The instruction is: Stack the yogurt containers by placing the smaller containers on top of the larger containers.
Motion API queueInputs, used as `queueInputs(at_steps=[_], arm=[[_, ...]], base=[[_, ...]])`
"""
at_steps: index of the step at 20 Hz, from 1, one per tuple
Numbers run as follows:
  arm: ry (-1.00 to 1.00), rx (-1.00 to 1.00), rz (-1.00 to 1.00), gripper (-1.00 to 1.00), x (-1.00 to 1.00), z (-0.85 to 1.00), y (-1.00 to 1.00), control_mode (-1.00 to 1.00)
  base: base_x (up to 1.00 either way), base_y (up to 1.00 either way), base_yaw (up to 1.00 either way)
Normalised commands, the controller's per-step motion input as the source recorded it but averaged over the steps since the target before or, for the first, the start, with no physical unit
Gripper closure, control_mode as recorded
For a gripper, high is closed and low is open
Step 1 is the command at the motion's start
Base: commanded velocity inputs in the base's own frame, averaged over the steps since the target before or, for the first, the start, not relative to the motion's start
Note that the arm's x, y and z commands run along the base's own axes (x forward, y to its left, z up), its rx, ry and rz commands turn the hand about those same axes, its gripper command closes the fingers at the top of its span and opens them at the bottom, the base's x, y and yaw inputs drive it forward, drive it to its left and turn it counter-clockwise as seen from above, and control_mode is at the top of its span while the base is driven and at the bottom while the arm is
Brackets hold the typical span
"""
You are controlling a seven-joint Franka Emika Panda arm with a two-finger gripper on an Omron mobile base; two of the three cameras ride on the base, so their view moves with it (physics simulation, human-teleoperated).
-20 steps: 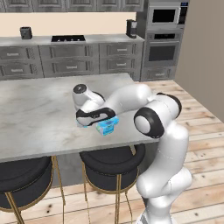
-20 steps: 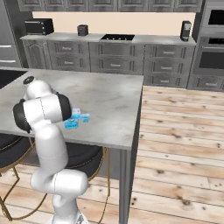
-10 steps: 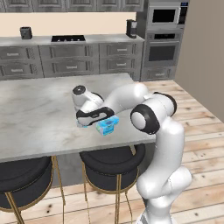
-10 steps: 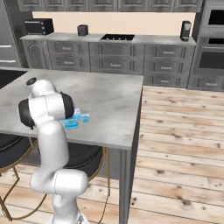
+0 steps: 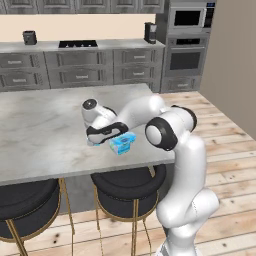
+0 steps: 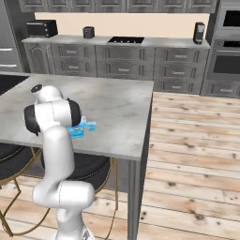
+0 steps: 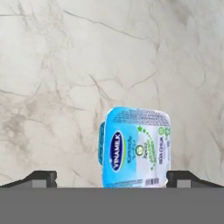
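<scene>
Marble counter [image 5: 45, 135] is carrying a smaller yogurt pack [image 7: 134, 148], and we are hovering our gripper [image 7: 112, 177] spread wide over it, grasping nothing

Light-blue and white yogurt pack [image 7: 136, 148] with green markings, grey-veined marble counter [image 7: 87, 65].

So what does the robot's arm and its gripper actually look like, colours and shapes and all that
The arm is glossy white, built of rounded tubular links with dark grey to black bands and round caps at the joints. The hand is white over a black underside. The two-finger gripper ends in small, flat, dark fingertips. No cables show, but there are small markings.
</scene>
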Motion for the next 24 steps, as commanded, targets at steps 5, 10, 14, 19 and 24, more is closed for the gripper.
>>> queueInputs(at_steps=[5, 10, 14, 19, 24], arm=[[0.00, 0.00, 0.00, -1.00, 0.07, -0.17, 0.07, -1.00], [0.00, 0.00, 0.00, -1.00, 0.13, -0.13, 0.02, -1.00], [0.00, 0.00, 0.00, -1.00, 0.10, -0.16, 0.00, -1.00], [0.00, 0.00, 0.00, -1.00, 0.12, -0.15, 0.01, -1.00], [0.00, 0.00, -0.01, -1.00, 0.11, -0.15, 0.03, -1.00]], base=[[0.00, 0.00, 0.00], [0.00, 0.00, 0.00], [0.00, 0.00, 0.00], [0.00, 0.00, 0.00], [0.00, 0.00, 0.00]])
